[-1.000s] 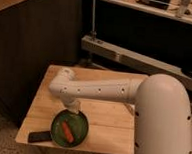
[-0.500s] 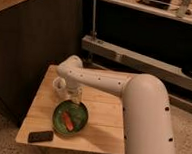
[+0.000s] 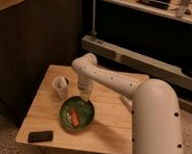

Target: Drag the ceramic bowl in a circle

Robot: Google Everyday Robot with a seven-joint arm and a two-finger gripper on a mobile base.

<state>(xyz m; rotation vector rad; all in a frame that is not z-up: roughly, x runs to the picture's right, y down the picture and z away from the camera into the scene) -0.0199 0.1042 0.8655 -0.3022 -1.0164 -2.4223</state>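
The ceramic bowl (image 3: 76,115) is dark green and glossy, with an orange-red carrot-like piece (image 3: 75,117) inside. It sits on the small wooden table (image 3: 110,128), left of centre. My white arm reaches from the lower right over the table and bends down. My gripper (image 3: 85,96) points down onto the bowl's far rim and touches it there.
A small white cup (image 3: 62,86) stands just left of the gripper, behind the bowl. A flat black rectangular device (image 3: 40,136) lies near the table's front left edge. A dark cabinet stands at the left, and a metal shelf rail runs behind.
The bowl has moved away from the front edge, toward the table's middle and right. The gripper and arm moved with it, and the arm now reaches farther back.
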